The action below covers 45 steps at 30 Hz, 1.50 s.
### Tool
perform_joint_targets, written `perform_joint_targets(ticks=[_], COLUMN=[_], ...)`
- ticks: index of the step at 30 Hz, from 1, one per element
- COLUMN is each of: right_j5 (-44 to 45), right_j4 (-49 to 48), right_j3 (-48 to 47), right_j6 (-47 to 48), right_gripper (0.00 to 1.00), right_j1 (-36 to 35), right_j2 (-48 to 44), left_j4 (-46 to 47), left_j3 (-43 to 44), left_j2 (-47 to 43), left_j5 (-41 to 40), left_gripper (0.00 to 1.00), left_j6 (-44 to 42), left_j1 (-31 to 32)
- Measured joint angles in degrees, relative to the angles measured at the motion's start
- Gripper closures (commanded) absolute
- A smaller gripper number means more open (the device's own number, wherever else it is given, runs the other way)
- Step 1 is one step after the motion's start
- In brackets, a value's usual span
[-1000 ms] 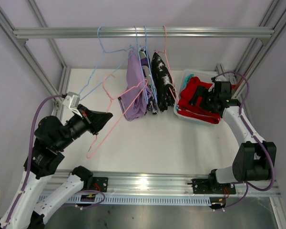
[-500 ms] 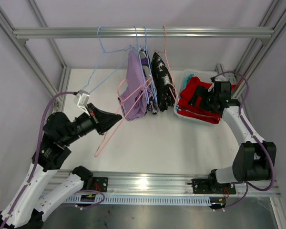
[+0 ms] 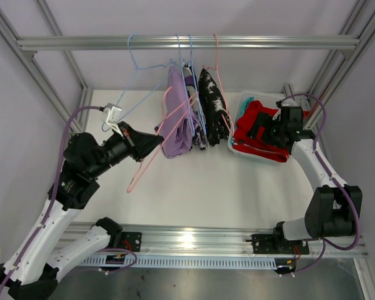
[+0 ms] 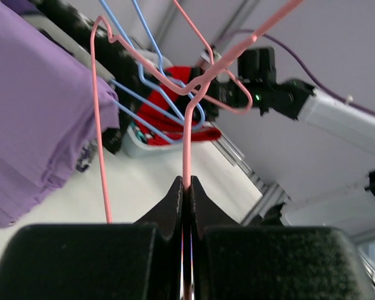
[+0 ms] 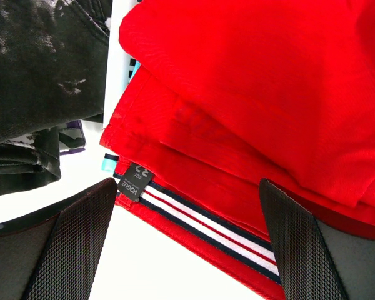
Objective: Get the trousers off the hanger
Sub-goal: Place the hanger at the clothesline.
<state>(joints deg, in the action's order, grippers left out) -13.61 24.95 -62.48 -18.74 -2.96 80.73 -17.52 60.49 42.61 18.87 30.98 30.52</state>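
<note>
My left gripper (image 3: 151, 145) (image 4: 184, 181) is shut on the wire of an empty pink hanger (image 3: 149, 159) (image 4: 186, 134), held slanted beside the lilac trousers (image 3: 178, 122) (image 4: 37, 119). The lilac pair, the print trousers (image 3: 195, 128) and the black blotched trousers (image 3: 214, 112) (image 5: 44, 69) hang on hangers from the rail (image 3: 187, 42). Red trousers (image 3: 259, 132) (image 5: 256, 81) lie in a bin (image 3: 237, 150), with teal cloth (image 3: 250, 100) behind them. Just above the red pair, my right gripper (image 3: 265, 130) (image 5: 186, 184) is open, its jaws holding nothing.
An empty blue hanger (image 3: 134, 78) hangs at the left on the rail. Blue hanger wires (image 4: 144, 94) cross close behind the pink hanger. Frame posts stand at the table's corners, and a purple cable loops from each wrist.
My left arm has swung right and towards the rail, carrying the pink hanger up against the lilac trousers. The right arm has not moved.
</note>
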Motion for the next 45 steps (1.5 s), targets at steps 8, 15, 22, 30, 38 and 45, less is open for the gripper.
perform_joint_targets(ticks=[8, 15, 22, 30, 38, 45], right_j5=[-0.04, -0.02, 0.0, 0.76, 1.09, 0.85], right_j4=[-0.28, -0.44, -0.66, -0.66, -0.68, -0.85], right_j3=[0.0, 0.0, 0.28, 0.66, 0.74, 0.74], right_j6=[0.0, 0.0, 0.02, 0.57, 0.81, 0.81], right_gripper=[0.01, 0.01, 0.01, 0.01, 0.0, 0.0], right_j1=[0.0, -0.35, -0.83, -1.2, -1.64, -2.03], right_j2=[0.07, 0.33, 0.33, 0.31, 0.15, 0.15], left_j4=[-7.65, -11.02, -11.41, -12.28, -11.26, -10.08], left_j3=[8.57, 10.97, 15.1, 23.3, 27.19, 28.2], left_j2=[-0.28, -0.9, 8.22, 18.95, 23.26, 27.63], left_j5=[-11.69, -19.56, -20.76, -21.92, -19.3, -13.07], left_gripper=[1.0, 1.0, 1.0, 1.0, 1.0, 1.0], left_j6=[-3.67, -7.15, -8.09, -8.09, -5.97, -3.34], left_j1=[0.0, 0.0, 0.0, -0.66, -7.8, -15.65])
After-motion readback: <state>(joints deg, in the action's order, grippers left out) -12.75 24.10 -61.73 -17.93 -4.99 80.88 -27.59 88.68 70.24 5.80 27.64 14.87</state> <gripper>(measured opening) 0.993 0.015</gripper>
